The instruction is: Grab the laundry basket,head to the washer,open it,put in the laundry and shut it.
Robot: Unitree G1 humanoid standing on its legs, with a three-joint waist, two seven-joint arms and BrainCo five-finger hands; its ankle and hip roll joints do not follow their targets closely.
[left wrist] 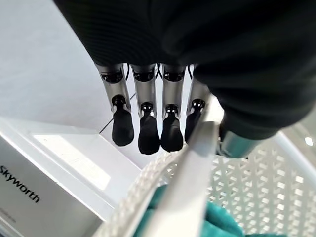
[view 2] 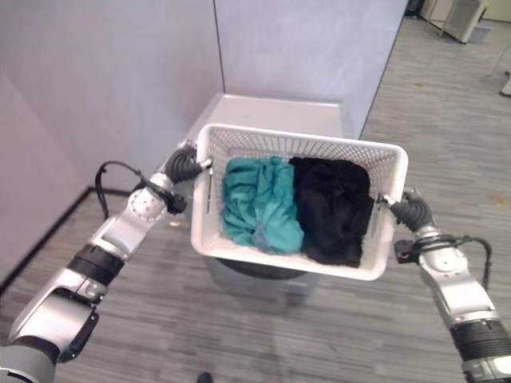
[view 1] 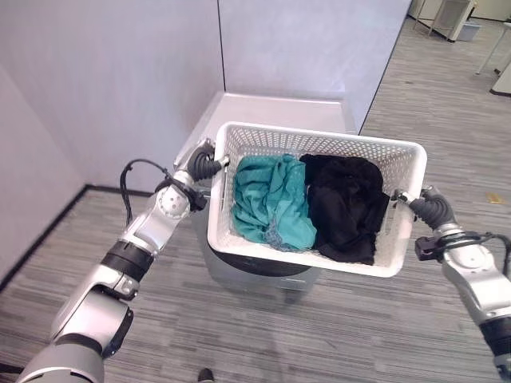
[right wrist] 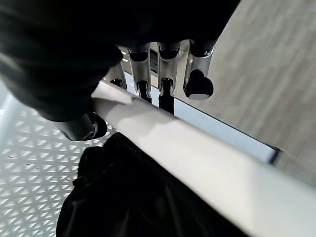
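A white perforated laundry basket [view 1: 319, 136] hangs in the air between my two hands, over the washer. It carries a teal garment [view 1: 271, 199] on its left side and a black garment [view 1: 343, 203] on its right. My left hand [view 1: 204, 163] is shut on the basket's left rim, with dark fingertips [left wrist: 148, 133] curled over the white rim [left wrist: 192, 182]. My right hand [view 1: 427, 206] is shut on the right rim [right wrist: 197, 153], fingers outside it and thumb inside. The white washer [view 1: 271, 108] stands against the wall, and its dark front door [view 1: 255, 266] peeks out below the basket.
Grey partition walls [view 1: 112, 88] rise behind and left of the washer, with a dark baseboard [view 1: 48, 231] along the left wall. Grey plank floor [view 1: 447, 120] spreads to the right, with white furniture [view 1: 455, 20] far back right.
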